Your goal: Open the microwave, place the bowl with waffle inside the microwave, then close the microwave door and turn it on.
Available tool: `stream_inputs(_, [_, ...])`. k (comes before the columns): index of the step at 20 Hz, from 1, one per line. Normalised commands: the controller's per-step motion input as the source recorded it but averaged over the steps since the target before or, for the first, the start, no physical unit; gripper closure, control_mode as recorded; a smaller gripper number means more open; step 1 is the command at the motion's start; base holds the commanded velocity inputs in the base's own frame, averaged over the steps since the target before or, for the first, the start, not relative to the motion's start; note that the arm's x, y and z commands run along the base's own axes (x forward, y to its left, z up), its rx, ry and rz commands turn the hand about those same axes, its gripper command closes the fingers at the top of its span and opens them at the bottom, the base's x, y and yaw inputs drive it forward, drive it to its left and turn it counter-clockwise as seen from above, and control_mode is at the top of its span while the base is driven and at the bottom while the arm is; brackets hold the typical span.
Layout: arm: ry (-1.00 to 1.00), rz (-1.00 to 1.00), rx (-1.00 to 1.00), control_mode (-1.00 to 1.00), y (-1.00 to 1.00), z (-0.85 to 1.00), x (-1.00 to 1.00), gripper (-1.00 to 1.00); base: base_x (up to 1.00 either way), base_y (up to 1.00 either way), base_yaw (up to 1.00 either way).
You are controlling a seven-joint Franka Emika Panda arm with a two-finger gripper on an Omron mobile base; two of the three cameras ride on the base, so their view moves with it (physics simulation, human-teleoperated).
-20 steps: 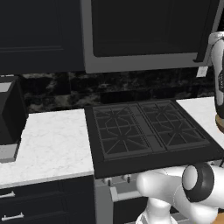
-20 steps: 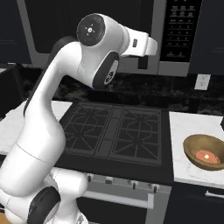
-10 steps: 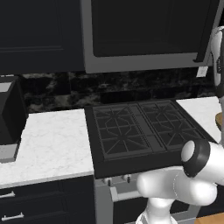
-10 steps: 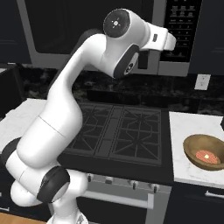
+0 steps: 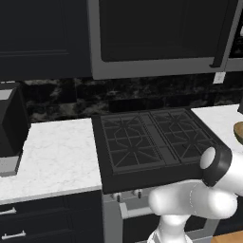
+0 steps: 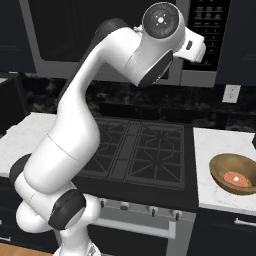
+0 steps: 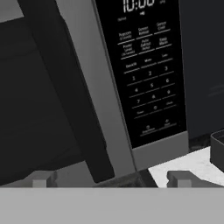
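The microwave hangs above the stove, its door shut. In the hand view the dark vertical handle runs down the left of centre, with the keypad panel to its right. My gripper is open, its two fingertips wide apart and empty, a short way in front of the microwave's lower right corner. In the right base view the hand is raised at the keypad panel. The tan bowl with the waffle rests on the white counter right of the stove.
A black stove sits under the microwave between white counters. A black boxy appliance stands at the far left. Dark cabinets flank the microwave. A wall outlet is on the backsplash above the bowl.
My arm has swung up and to the right, carrying the hand from over the stove to the microwave's keypad side. The bowl and the door have not moved.
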Motion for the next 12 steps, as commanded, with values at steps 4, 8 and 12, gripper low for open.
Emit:
stream_inputs(4, [0.01,0.02,-0.01,-1.0,0.1,0.0,0.38,-1.0,0.0,0.0,0.0])
stream_inputs(8, [0.0,0.0,-0.05,-1.0,0.1,-0.04,0.48,-1.0,0.0,0.0,0.0])
stream_inputs(12, [0.0,0.0,-0.01,-1.0,0.13,-0.04,0.36,-1.0,0.0,0.0,0.0])
